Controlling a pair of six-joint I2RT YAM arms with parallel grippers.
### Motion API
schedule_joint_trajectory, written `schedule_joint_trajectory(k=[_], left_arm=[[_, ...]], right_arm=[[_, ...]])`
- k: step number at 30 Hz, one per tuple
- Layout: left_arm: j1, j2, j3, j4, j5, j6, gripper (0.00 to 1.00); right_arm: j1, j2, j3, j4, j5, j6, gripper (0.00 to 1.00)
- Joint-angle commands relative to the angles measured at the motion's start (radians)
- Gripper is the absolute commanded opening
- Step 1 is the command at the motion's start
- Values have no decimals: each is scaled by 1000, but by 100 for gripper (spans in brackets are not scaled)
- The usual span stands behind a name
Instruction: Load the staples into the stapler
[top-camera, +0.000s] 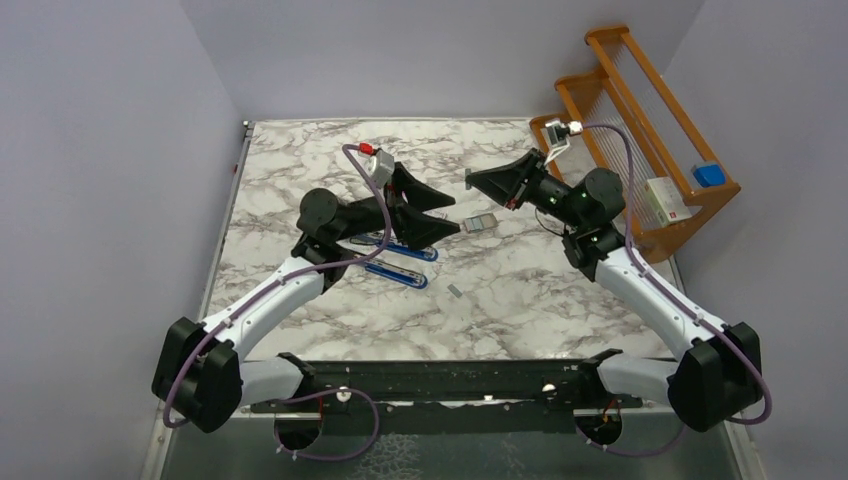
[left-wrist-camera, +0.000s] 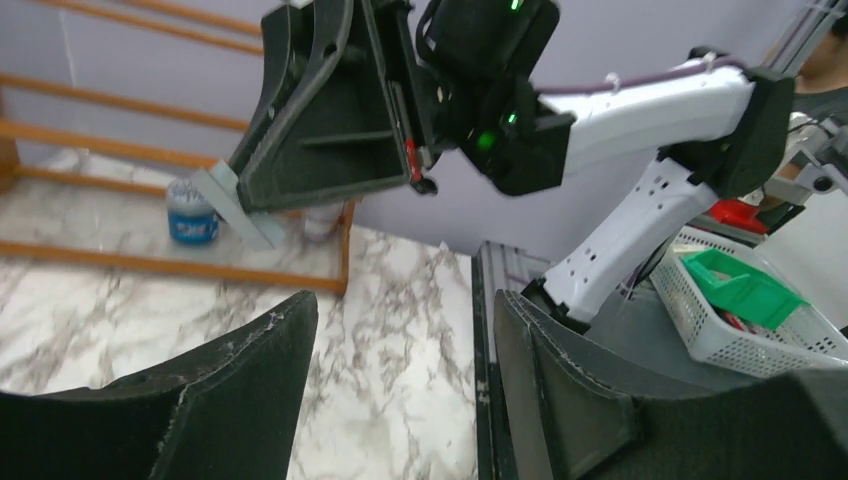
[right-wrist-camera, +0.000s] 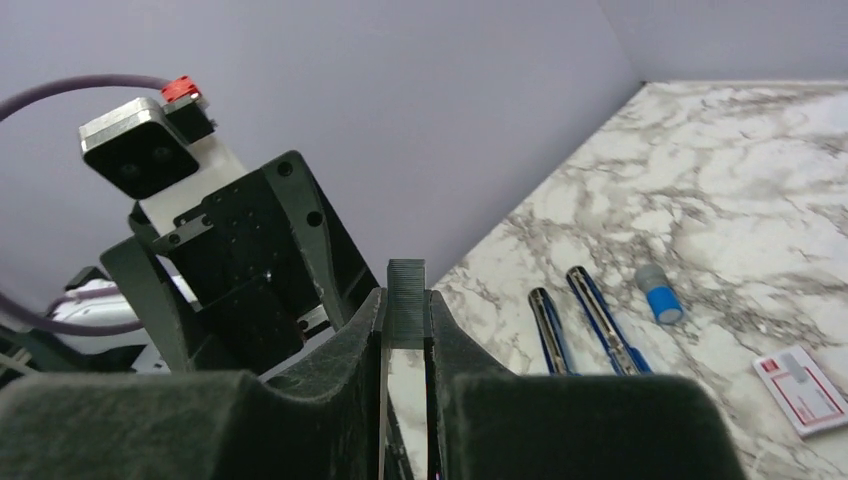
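While right gripper (right-wrist-camera: 405, 312) pinches short grey ribbed staples (right-wrist-camera: 405, 275) strip, left gripper (left-wrist-camera: 402, 322) gapes wide, empty.

Stapler (top-camera: 398, 274): flat on counter (top-camera: 540, 300).
Staple box (top-camera: 480, 222): right of stapler, slightly behind.
Loose staple strip (top-camera: 455, 291): right of stapler, slightly before.
Rack (top-camera: 700, 213): far right of stapler.

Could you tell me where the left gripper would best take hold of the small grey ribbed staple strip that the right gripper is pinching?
Probably by its free end: the small grey ribbed metal staple strip sticks out past the fingertips of the right gripper, which clamps its two sides. The open left gripper faces it, so come straight on and close across that bare tip.
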Motion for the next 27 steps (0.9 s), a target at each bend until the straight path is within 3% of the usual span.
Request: schedule_joint_trajectory(k=[1,6,11,15,27], left_arm=[[-35,41,83,177,-18,-113,67],[-66,100,111,316,-25,-249,65],[-74,109,97,334,-59,-261,58],[-86,118,111,335,-56,-250,53],[-114,149,150,335,-44,-225,55]], right_arm=[[-6,-40,-42,268,-73,117,17],[-6,-53,-109,542,-97,189,18],[-6,-52,-107,684,-148,223,18],[-6,-48,-93,720,-189,219,18],[-5,-48,-79,701,-209,199,18]])
